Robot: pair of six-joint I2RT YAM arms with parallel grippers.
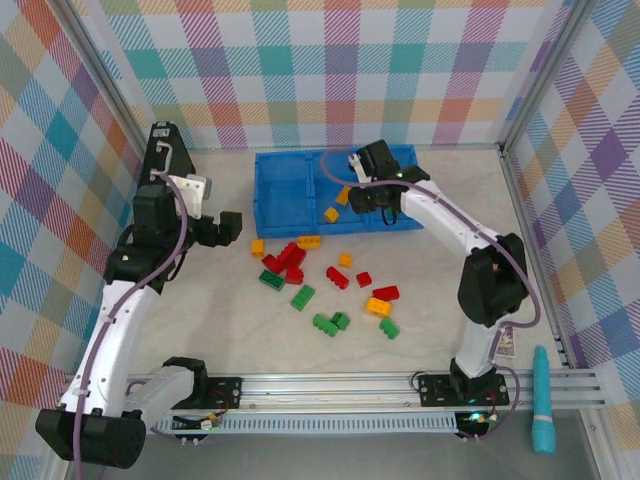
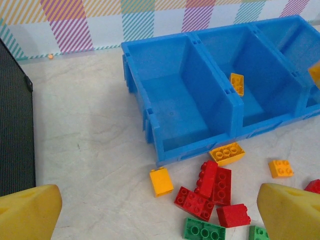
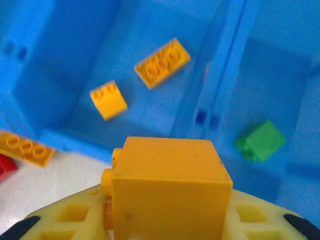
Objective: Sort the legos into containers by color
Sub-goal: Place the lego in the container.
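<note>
1. Three compartments sit side by side in one blue bin [image 1: 290, 222] at the far side of the table [image 1: 200, 330].
2. Middle compartment [image 2: 255, 100]: two yellow-orange bricks lie on its floor, a long one [image 3: 162, 62] and a short one [image 3: 108, 100], apart from each other.
3. Right compartment [image 3: 280, 90]: one green brick [image 3: 260, 141] rests near the divider.
4. Left compartment [image 2: 175, 100]: its blue floor shows bare in the left wrist view.
5. Right gripper [image 1: 352, 197] hangs over the bin, pinching a chunky yellow-orange brick [image 3: 170, 192] between its yellow fingers [image 3: 65, 217]. The brick's side studs point left in the right wrist view.
6. Left gripper [image 1: 232, 228] is spread wide, hovering left of the bin, with its fingertips [image 2: 30, 212] well apart.
7. Loose legos [image 1: 291, 257] in red, green and yellow-orange, all studded, lie scattered on the table in front of the bin. One flat yellow-orange brick [image 2: 227, 152] lies just beside the front wall.
8. A small tag [image 1: 508, 342] on the table beside the right arm's base is too small to read.
</note>
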